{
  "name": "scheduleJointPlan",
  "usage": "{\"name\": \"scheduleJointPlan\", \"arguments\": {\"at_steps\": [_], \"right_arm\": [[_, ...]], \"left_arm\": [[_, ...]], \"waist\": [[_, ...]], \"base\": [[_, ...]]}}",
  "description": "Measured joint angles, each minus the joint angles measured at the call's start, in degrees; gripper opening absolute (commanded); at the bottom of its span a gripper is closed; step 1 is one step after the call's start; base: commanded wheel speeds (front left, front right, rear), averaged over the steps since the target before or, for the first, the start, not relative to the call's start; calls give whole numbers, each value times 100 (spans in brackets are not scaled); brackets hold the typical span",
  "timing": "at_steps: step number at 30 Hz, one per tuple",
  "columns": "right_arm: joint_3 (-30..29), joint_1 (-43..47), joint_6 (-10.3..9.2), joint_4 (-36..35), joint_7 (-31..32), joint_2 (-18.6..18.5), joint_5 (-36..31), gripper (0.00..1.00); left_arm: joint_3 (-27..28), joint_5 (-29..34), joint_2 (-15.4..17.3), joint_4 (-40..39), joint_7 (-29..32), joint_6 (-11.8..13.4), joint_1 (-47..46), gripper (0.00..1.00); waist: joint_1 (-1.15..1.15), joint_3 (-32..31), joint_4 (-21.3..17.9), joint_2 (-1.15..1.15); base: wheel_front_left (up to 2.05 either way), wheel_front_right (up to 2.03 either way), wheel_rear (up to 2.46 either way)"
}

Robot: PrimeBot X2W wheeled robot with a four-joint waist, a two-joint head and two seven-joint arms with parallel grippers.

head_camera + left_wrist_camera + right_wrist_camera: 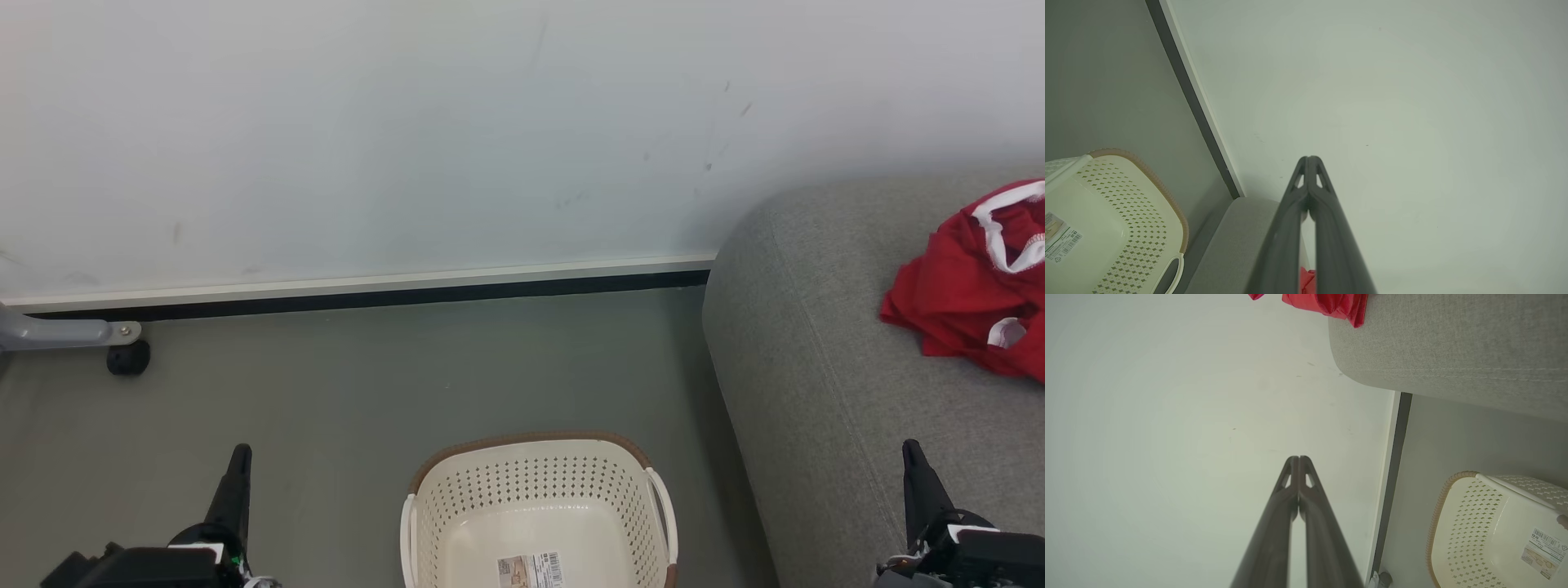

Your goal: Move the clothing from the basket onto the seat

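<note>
Both jaws clenched | clothing [959, 282] on seat [816, 376], cut off at edge | basket [531, 482] half cropped

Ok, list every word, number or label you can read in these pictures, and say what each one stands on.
No text here can be read outright.
The sticker on the floor of the basket: a barcode and small print, too small and blurred to read.
The clothing on the seat: red with white trim, no lettering on the folds facing the cameras.
</note>
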Motion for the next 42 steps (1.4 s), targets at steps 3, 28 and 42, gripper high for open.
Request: {"name": "scheduleJointPlan", "arguments": {"at_steps": [3,28,42], "right_arm": [[0,0,0,0,0,0,0,0],[0,0,0,0,0,0,0,0],[0,0,0,-1,0,0,0,0]], "left_arm": [[0,0,0,0,0,0,0,0],[0,0,0,1,0,0,-1,0],[0,0,0,0,0,0,-1,0]], "waist": [[0,0,0,0],[0,0,0,0],[0,0,0,0]], "base": [[0,0,0],[0,0,0],[0,0,0]]}}
